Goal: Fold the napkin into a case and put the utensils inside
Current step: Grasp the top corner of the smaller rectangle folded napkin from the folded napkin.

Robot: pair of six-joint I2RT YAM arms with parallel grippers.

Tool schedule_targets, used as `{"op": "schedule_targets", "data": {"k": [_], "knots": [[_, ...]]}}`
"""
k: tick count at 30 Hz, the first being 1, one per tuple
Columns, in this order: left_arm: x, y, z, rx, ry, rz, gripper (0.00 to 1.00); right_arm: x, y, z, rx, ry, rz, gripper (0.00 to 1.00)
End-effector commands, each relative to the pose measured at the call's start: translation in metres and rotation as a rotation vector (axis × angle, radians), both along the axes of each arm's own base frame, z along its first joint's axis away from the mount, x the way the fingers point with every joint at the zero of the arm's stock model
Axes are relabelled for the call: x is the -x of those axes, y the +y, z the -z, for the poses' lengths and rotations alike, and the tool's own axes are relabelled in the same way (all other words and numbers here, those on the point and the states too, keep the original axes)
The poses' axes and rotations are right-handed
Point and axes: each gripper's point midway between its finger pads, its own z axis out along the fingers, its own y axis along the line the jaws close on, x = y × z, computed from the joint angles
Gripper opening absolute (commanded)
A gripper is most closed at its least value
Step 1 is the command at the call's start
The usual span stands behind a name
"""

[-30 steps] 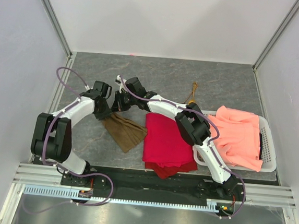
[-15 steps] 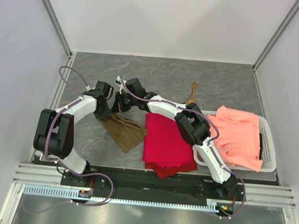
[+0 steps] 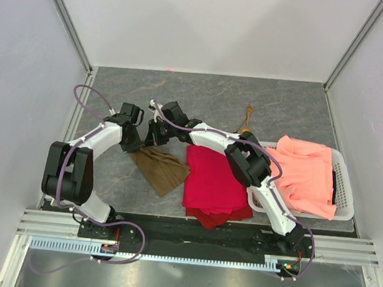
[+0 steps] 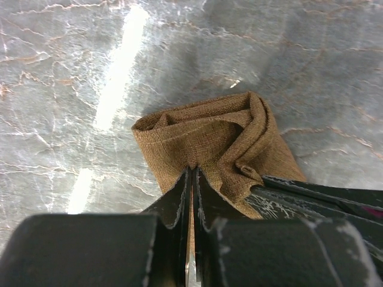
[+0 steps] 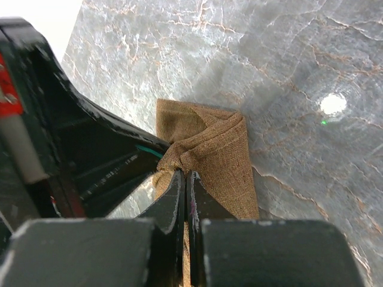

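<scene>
Where the napkin [image 3: 160,169] bunches, left pincer [image 4: 191,171], right pincer [image 5: 182,175], both clamped there.

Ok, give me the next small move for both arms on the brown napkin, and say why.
The left gripper and right gripper are each shut on the far end of the napkin, side by side, so probably lift both together and carry that end over toward its free end.
</scene>
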Motion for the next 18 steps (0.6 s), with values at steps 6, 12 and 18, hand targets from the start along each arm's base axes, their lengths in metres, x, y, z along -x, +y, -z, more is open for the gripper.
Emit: {"op": "schedule_targets", "data": {"k": [6, 12, 18], "knots": [[-0.011, -0.004, -0.025, 0.109, -0.103, -0.003, 0.02, 0.017, -0.008, -0.024, 0.015, -0.064, -0.067, 0.0], [-0.013, -0.011, -0.033, 0.147, -0.121, 0.02, 0.02, 0.029, 0.002, -0.018, 0.028, -0.066, -0.074, 0.0], [-0.012, -0.016, -0.04, 0.17, -0.133, 0.04, 0.02, 0.032, 0.013, -0.011, 0.036, -0.033, -0.02, 0.0]]}}
